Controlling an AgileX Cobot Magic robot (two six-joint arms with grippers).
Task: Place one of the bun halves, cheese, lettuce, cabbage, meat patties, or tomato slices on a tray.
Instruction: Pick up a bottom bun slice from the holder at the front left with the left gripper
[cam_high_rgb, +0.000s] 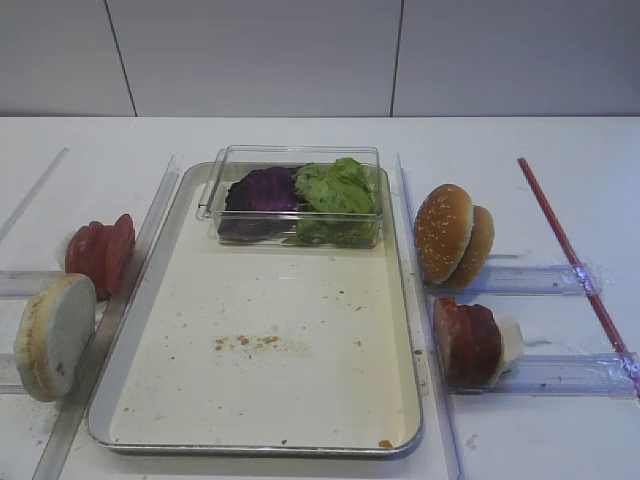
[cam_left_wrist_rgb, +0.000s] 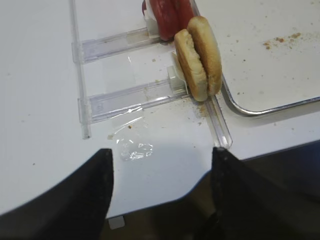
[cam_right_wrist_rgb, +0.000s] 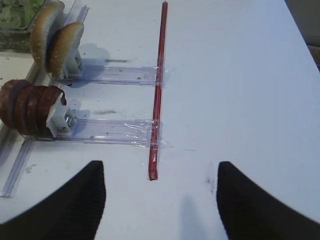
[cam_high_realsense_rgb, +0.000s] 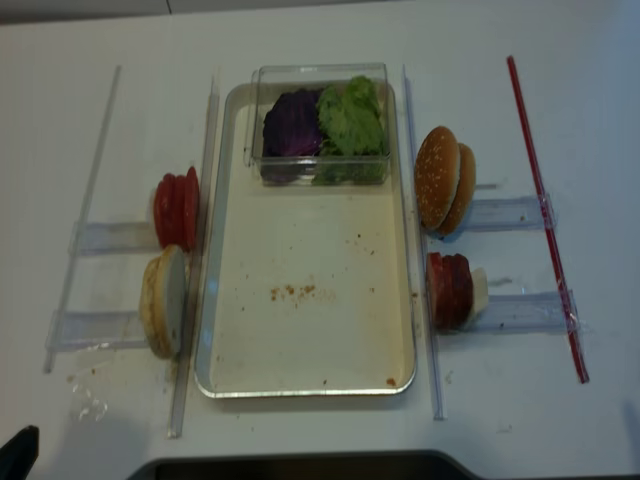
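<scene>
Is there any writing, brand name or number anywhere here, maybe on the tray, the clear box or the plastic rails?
None: no word, number or logo can be read in any view.
The tray is bare metal with a crumb-speckled floor.
The clear plastic box holding lettuce and cabbage carries no label.
The plastic rails and the red strip are unmarked.

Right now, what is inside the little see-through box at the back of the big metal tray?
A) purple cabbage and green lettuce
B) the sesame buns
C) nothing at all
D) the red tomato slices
A: the clear box holds the purple cabbage on the left and the green lettuce beside it, at the far end of the tray.
</scene>
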